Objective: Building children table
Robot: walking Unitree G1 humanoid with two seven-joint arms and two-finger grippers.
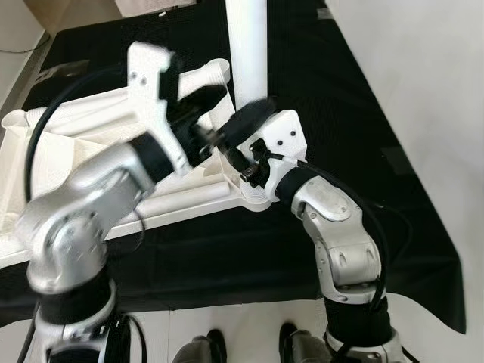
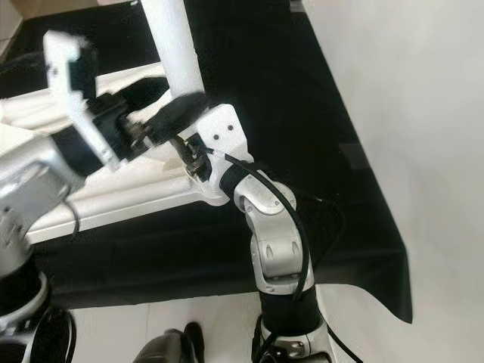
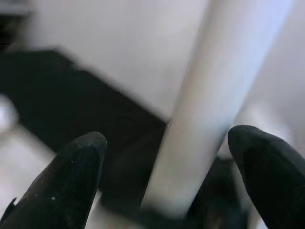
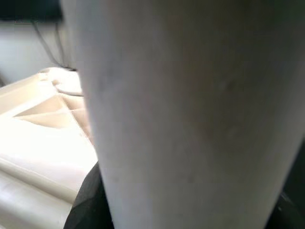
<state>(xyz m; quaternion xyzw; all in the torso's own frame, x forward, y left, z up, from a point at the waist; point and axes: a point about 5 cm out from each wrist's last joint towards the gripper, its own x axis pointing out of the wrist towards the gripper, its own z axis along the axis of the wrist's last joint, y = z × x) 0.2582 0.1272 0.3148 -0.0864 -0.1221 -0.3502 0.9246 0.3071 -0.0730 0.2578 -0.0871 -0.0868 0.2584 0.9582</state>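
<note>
Arms: mine, silver rounded shells, black bands at joints | Left gripper (image 1: 219,113): white bracket, long black fingers (image 3: 71,186), rounded matte tips | Right gripper (image 1: 253,125): white housing, two dark screw holes | Cables: black, looping along both forearms | Feet: dark grey.

L claw (image 3: 167,176) fingers (image 3: 71,181) spread wide, white table leg (image 3: 209,109) btwn them, not touching. Black cloth (image 3: 71,105) behind, blurry.
</note>
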